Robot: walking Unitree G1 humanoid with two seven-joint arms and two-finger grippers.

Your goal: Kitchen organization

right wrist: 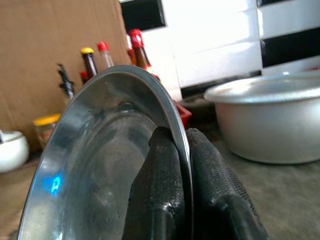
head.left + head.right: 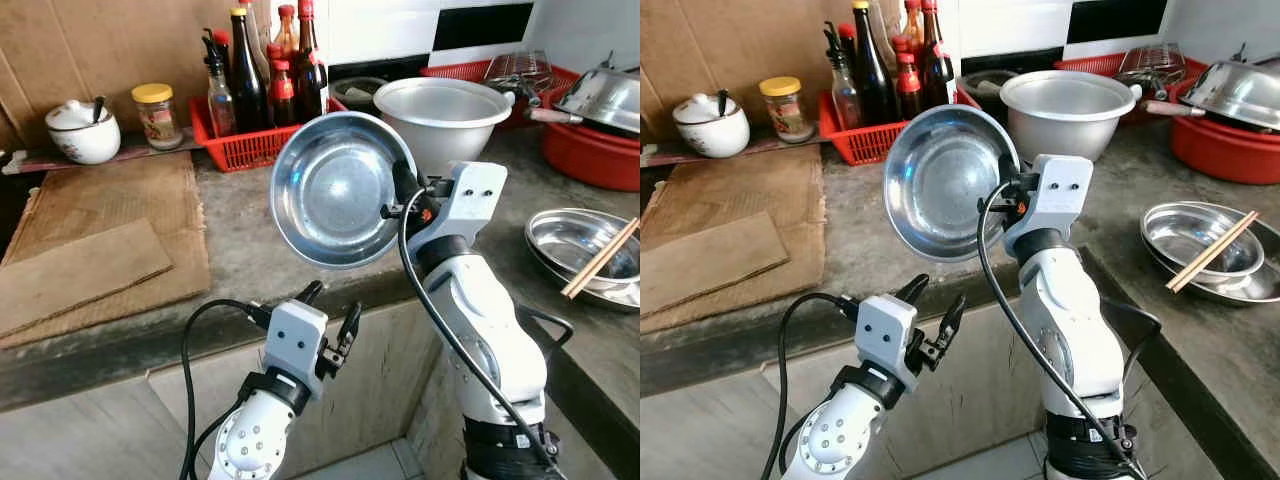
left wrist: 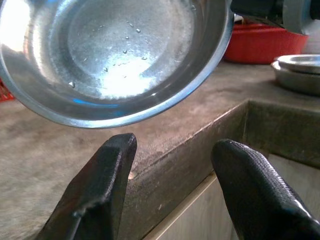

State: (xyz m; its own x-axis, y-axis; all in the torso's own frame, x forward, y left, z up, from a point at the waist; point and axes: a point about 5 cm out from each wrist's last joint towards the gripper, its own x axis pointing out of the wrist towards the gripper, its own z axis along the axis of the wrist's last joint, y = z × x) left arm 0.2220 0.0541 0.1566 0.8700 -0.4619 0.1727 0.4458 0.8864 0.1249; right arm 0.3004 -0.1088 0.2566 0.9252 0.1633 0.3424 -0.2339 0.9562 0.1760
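Steel bowl is held up on edge above the front of the counter, its hollow facing the camera, with water drops inside. The right gripper pinches its rim, one finger inside and one outside. The left gripper hangs lower, just in front of the counter edge, its fingers spread apart and holding nothing. Behind the bowl stand a red basket of bottles and a big metal basin.
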